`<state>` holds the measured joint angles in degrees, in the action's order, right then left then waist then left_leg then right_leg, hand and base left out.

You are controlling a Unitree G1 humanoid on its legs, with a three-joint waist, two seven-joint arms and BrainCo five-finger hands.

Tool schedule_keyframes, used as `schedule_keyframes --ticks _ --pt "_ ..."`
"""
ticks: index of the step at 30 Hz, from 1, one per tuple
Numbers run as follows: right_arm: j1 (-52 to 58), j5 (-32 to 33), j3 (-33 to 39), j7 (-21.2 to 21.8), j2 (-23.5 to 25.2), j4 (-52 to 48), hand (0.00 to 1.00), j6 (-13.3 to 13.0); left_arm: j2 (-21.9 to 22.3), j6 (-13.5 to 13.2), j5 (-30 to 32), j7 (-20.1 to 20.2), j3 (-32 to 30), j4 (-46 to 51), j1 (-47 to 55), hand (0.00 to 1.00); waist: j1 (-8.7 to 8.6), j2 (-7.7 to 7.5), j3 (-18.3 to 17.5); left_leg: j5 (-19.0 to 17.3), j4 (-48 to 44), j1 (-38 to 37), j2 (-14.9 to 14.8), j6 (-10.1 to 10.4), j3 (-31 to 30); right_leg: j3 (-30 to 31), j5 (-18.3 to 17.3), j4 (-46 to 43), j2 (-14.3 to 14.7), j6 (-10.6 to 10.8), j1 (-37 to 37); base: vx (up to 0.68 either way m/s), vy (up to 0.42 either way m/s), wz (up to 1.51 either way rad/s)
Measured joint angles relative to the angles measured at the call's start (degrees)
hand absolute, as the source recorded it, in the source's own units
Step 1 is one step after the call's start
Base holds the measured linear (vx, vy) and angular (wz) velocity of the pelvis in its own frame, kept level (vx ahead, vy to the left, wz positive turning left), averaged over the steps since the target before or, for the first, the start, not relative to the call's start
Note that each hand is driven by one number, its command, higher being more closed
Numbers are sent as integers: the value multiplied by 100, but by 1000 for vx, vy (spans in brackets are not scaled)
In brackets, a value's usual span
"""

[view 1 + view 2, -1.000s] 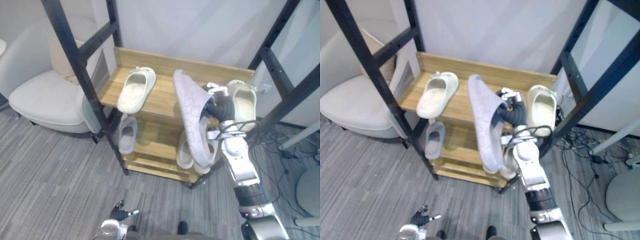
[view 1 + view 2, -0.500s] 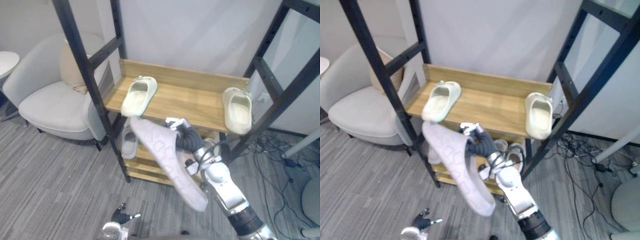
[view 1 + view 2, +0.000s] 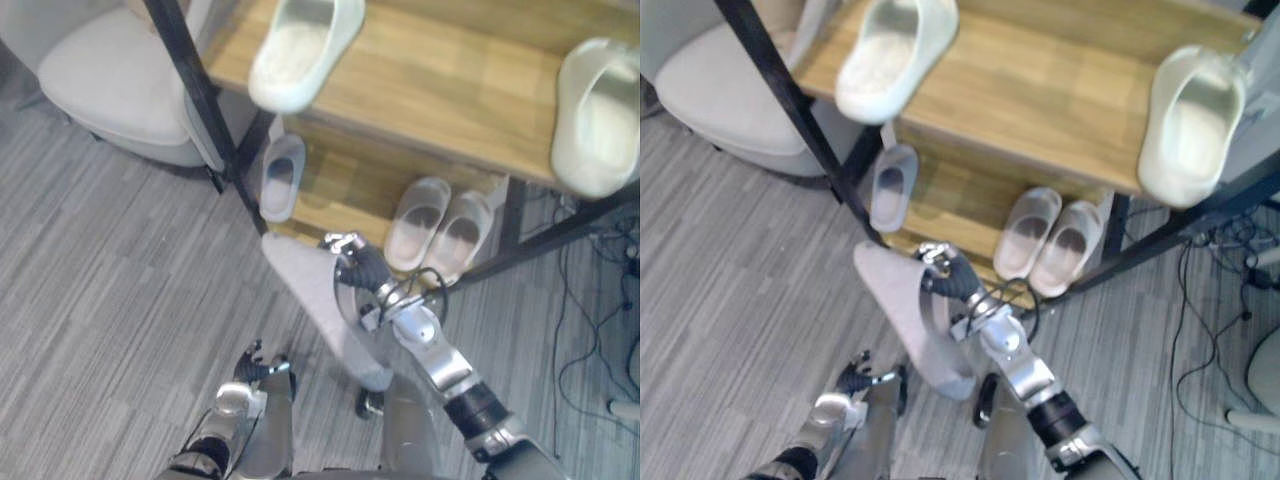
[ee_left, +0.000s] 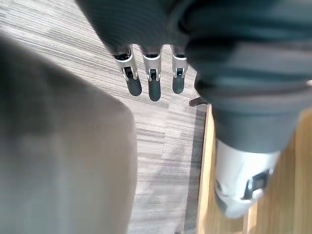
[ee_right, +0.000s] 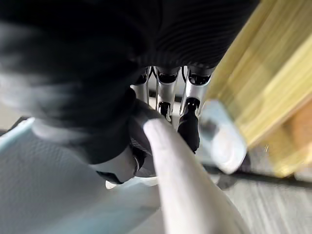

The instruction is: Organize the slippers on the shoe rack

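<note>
Right hand point(image 3: 352, 272): low in front of the shoe rack point(image 3: 450, 90), clamped on the edge of a lilac-grey slipper point(image 3: 312, 305). In the right wrist view its fingers point(image 5: 187, 124) curl over the slipper's rim, with the thumb on the other side.

Lilac-grey slipper: on no shelf. It is over the striped grey floor point(image 3: 100, 300), just in front of the rack's lower shelf. It is tipped on edge, flat underside towards the head camera. One end is near the rack's front left post and the other points back towards the robot. Whether it touches the floor, I cannot tell.

Left hand point(image 3: 255, 368): down low, well short of the rack and apart from the slipper. In its own wrist view the fingers point(image 4: 153, 83) are straight and spread, holding nothing, with bare floor past them.

Top shelf: two cream slippers, well apart. The left cream slipper point(image 3: 300, 50) overhangs the front edge. The right cream slipper point(image 3: 595, 120) sits at the shelf's far right, also hanging over the front.

Lower shelf: a small grey slipper point(image 3: 282, 178) lies at the left end, beside the post. A pale pair sits side by side on the right, first pale slipper point(image 3: 418, 222) touching second pale slipper point(image 3: 460, 235), heels over the front edge.

Beside the rack: a light armchair point(image 3: 110, 80) to the robot's left, behind the black post.
</note>
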<state>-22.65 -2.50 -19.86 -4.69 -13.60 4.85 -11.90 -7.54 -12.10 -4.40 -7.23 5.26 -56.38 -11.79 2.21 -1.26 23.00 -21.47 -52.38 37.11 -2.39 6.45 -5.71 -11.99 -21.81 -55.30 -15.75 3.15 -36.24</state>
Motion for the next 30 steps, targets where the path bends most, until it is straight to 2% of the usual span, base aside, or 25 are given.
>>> schedule_keyframes --ticks 2,3,8,9,11,13,15,17,22,23,30 --pt "-206 -11 174 -151 -27 20 100 50 11 -25 -81 69 -110 185 -54 0 2 47 59 -171 -509 406 -24 15 -26 20 -176 -466 -36 -21 -362 -66 6 5" --pt "-410 -35 300 -289 -87 86 100 92 118 -133 -145 137 -130 465 38 0 84 185 97 -315 -866 663 -47 11 -44 45 -298 -774 -42 -26 -599 -53 11 0" --pt "-1430 -205 374 -604 -262 441 100 117 319 -339 -367 229 -346 1444 538 0 206 421 30 -598 -1692 1604 -40 31 -113 164 -596 -1534 -82 40 -1509 -56 8 -1" --pt "-1657 -210 395 -710 -281 616 100 126 363 -343 -370 97 -495 1440 486 0 219 408 32 -606 -1795 1761 -38 30 -126 172 -623 -1650 -93 47 -1656 -41 -8 5" --pt "-2143 -212 419 -932 -279 884 100 147 308 -299 -406 -239 -822 1117 -42 0 227 245 81 -589 -1987 2140 -39 63 -161 182 -636 -1867 -113 30 -2038 -54 -17 5" --pt "-2609 -258 643 -1136 -267 1240 100 172 54 -238 -418 -390 -860 957 -538 0 222 65 182 -593 -2277 2589 -40 92 -294 123 -670 -2123 -121 -41 -2403 -56 -9 7" --pt "-2823 -271 869 -1283 -280 1579 100 232 -34 -219 -419 -411 -866 957 -633 0 241 -12 222 -597 -2415 2790 -26 99 -306 135 -680 -2259 -146 -66 -2588 -33 12 7" --pt "-3071 -416 1036 -1509 -308 1935 100 331 -66 -138 -437 -516 -867 781 -630 0 259 -19 227 -596 -2459 2928 6 99 -288 153 -685 -2316 -198 -75 -2726 -19 23 5" --pt "-3838 -426 1099 -1889 -501 2743 100 362 -73 -15 -486 -642 -861 405 -524 0 340 -27 220 -566 -2480 3238 25 144 -330 111 -723 -2365 -225 -82 -2998 -5 -12 5" --pt "-4116 -430 1219 -1975 -502 3043 100 382 -73 4 -490 -653 -856 389 -525 0 355 -28 219 -551 -2498 3358 33 169 -375 70 -698 -2391 -227 -146 -3093 15 -22 6" --pt "-4850 -554 1319 -2386 -772 3858 100 419 -74 -3 -604 -752 -801 364 -528 0 386 -39 176 -526 -2615 3660 28 213 -384 36 -758 -2565 -286 -261 -3378 21 -8 5"
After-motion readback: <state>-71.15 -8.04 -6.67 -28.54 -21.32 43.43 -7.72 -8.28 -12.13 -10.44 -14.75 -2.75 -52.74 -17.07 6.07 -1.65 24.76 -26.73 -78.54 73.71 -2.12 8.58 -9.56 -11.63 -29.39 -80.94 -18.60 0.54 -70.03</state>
